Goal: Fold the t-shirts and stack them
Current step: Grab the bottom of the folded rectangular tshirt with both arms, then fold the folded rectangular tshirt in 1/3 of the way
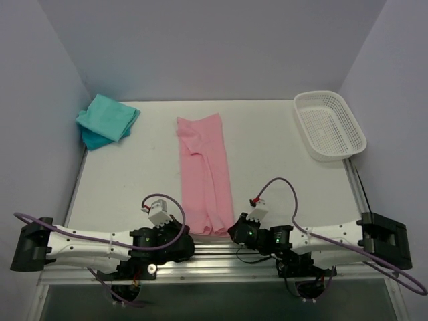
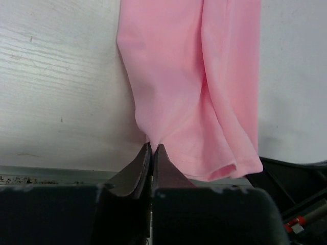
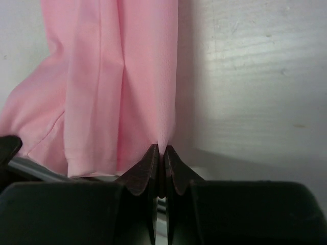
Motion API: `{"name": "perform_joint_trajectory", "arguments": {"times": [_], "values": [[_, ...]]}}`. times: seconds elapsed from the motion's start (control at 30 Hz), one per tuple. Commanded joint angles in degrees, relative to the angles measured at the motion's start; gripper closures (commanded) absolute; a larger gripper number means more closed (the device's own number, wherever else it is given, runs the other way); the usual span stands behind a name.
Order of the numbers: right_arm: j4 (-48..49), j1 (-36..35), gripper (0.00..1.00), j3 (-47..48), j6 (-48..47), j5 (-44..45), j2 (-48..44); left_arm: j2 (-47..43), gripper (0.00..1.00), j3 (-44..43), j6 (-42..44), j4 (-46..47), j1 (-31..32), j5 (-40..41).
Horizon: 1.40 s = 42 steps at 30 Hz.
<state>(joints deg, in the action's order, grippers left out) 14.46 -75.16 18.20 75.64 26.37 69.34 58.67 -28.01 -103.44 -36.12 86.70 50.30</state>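
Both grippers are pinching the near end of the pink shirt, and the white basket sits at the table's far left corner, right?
Not quite. The top view shows the white basket at the far right corner. The left gripper and right gripper do pinch the near end of the pink shirt.

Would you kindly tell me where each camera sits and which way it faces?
Top external: above and behind, looking down at table, pink t-shirt, teal t-shirts, basket; both arms show.
Left wrist: on the left arm, looking along the left gripper pinching that shirt's near edge.
Right wrist: likewise, with right gripper.
All share the pink t-shirt.
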Motion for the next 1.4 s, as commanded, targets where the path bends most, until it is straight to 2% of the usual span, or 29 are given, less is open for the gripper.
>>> {"name": "perform_joint_trajectory", "arguments": {"times": [0.0,0.2,0.4,0.5,0.63,0.73,0.93,1.37], "values": [[-21.6,-3.6,1.00,0.2,5.4,6.8,-11.7,-4.7,0.98,-1.0,1.7,-7.3,0.4,1.0],[-26.9,-4.6,1.00,0.3,6.1,8.2,-18.9,-6.4,0.98,0.4,1.9,-7.1,0.3,0.4],[-28.7,-4.6,1.00,5.6,4.8,10.5,-12.7,-4.6,0.98,-2.4,2.6,-8.2,0.2,1.5],[-30.1,-4.4,1.00,9.7,3.1,12.6,-9.7,-5.7,0.98,-4.4,6.2,-7.9,-1.1,3.0],[-30.5,-1.9,1.00,14.4,-1.0,13.4,-6.3,-6.8,0.98,-6.4,19.9,-0.3,-6.9,0.8],[-29.2,1.1,1.00,17.7,-5.3,12.8,-4.0,-6.6,0.98,-7.4,26.2,4.4,-11.0,-1.9],[-25.2,6.9,1.00,22.4,-13.3,10.7,0.7,-3.8,0.98,-9.9,33.9,9.8,-17.2,-6.0],[-19.4,17.7,1.00,34.9,-24.7,7.4,15.9,2.0,0.98,-13.8,43.3,19.9,-30.0,-15.0]]}}
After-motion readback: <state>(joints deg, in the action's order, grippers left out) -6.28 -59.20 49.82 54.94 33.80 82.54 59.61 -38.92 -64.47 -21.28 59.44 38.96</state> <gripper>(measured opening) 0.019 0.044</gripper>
